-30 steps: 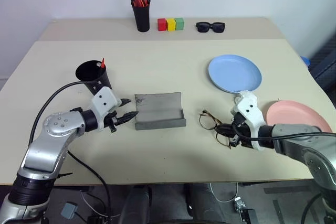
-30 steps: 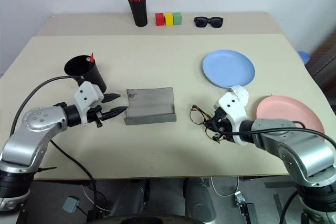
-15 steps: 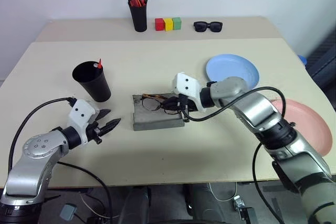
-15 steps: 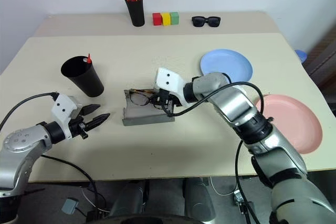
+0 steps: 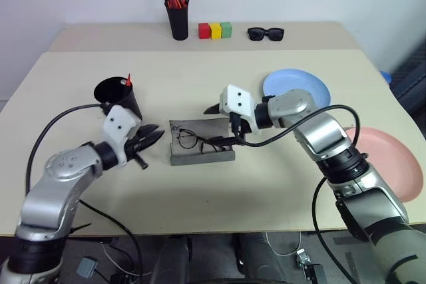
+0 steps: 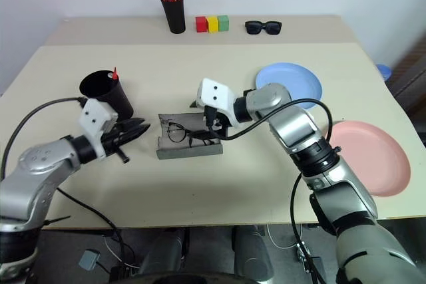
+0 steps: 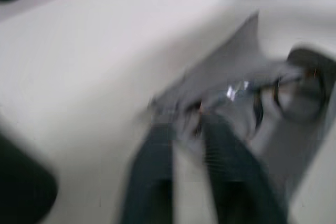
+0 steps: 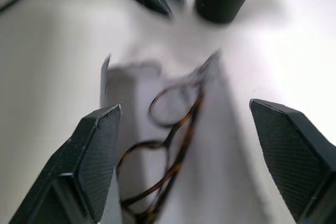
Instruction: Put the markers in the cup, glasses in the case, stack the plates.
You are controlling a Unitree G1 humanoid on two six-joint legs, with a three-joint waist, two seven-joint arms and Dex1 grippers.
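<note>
Glasses lying in the open case, right gripper spread above them.

I see the glasses [image 5: 192, 140] resting inside the grey case [image 5: 202, 142], which lies open mid-table. My right gripper [image 5: 221, 124] hangs over the case's right part with its fingers [image 8: 92, 156] spread wide and nothing between them. My left gripper [image 5: 152, 137] sits just left of the case, its fingers nearly closed on nothing, tips pointing at the case's left end. The cup [image 5: 118, 98] stands behind my left gripper with a red-tipped marker [image 5: 129, 80] poking out of it. The blue plate [image 5: 297, 91] lies behind my right arm, and the pink plate [image 5: 388, 163] lies apart from it near the table's right edge, unstacked.
</note>
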